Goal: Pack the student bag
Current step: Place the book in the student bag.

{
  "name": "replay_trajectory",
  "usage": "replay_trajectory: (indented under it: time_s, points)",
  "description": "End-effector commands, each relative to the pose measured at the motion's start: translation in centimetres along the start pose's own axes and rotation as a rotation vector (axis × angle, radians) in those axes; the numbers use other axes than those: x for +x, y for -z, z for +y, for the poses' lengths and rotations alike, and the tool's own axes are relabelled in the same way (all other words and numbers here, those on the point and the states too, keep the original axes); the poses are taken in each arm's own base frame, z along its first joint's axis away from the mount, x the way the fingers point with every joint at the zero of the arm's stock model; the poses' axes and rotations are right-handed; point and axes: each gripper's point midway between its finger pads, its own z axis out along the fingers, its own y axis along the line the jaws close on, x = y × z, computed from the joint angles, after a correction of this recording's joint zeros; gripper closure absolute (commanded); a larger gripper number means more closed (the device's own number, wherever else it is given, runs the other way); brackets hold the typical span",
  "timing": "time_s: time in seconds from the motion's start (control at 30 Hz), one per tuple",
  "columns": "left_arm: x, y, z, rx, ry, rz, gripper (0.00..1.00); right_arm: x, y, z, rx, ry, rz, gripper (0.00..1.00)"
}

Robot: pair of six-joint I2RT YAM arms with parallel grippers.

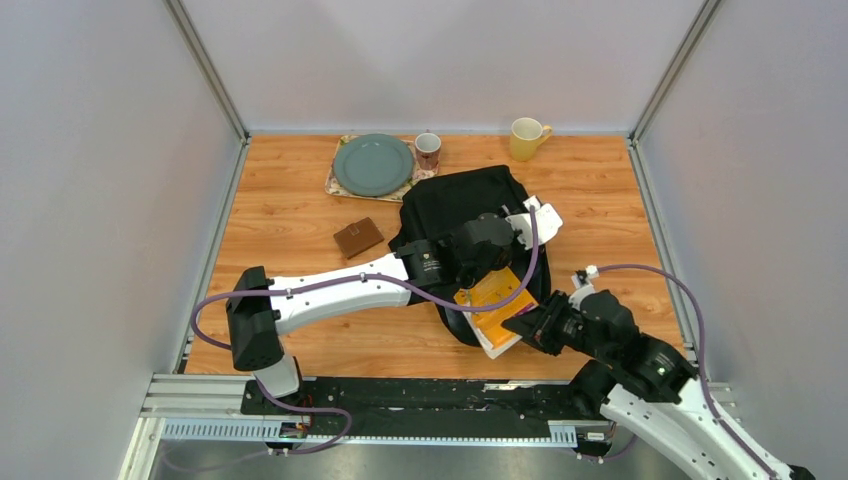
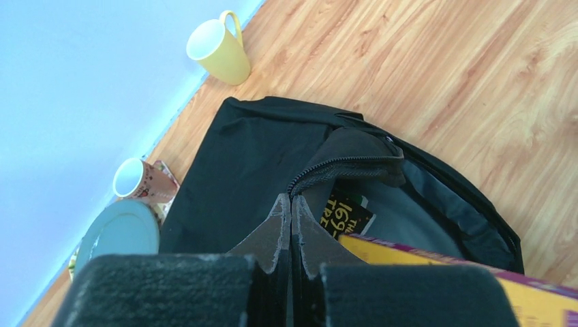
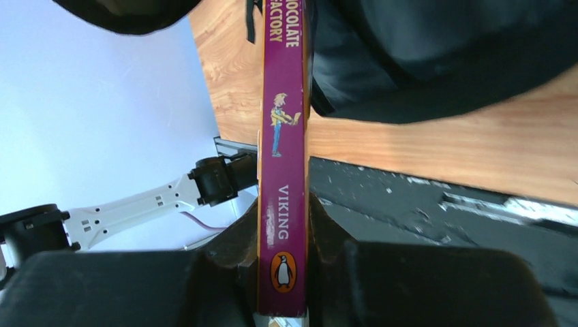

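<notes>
The student bag [image 1: 455, 205], a big black backpack, lies in the middle of the table with its mouth towards the arms. My left gripper [image 2: 291, 202] is shut on the raised zipper edge [image 2: 344, 163] of the bag's mouth and holds it up. A black book with yellow letters [image 2: 345, 215] lies inside. My right gripper [image 3: 281, 204] is shut on a book with a purple spine [image 3: 281, 136] and a yellow cover [image 1: 492, 298]. The book's far end pokes into the bag's mouth and its near end sticks out towards my right gripper [image 1: 524, 323].
A green plate [image 1: 372, 165] on a patterned mat, a patterned mug [image 1: 428, 150] and a yellow mug [image 1: 527, 138] stand along the back edge. A small brown flat item [image 1: 358, 237] lies left of the bag. Grey walls close in three sides.
</notes>
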Motion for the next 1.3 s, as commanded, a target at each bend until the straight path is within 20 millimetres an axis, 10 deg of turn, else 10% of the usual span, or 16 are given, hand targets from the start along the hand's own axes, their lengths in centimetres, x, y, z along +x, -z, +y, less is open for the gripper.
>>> replay_trajectory:
  time_s: [0.0, 0.5, 0.83, 0.9, 1.03, 1.27]
  points:
    - [-5.5, 2.7, 1.8, 0.005, 0.093, -0.146, 1.00, -1.7, -1.3, 8.2, -0.309, 0.010, -0.053, 1.00]
    - [-4.9, 4.4, 1.8, 0.040, 0.145, -0.156, 1.00, -9.7, -8.4, 3.9, -0.232, -0.290, -0.350, 1.00]
    - [-3.6, 4.0, 0.2, 0.090, 0.180, -0.132, 1.00, -14.5, -13.5, 4.6, -0.189, -0.311, -0.483, 1.00]
    - [-3.5, 4.1, 0.2, 0.091, 0.188, -0.132, 1.00, -15.1, -14.7, 5.7, -0.167, -0.283, -0.461, 0.96]
    - [-2.7, 4.1, 0.0, 0.093, 0.188, -0.107, 1.00, -14.3, -17.3, 1.3, -0.026, -0.277, -0.386, 0.83]
    - [-1.2, 4.6, 0.2, 0.079, 0.199, -0.105, 1.00, -12.7, -15.2, -3.4, 0.107, -0.167, -0.334, 0.51]
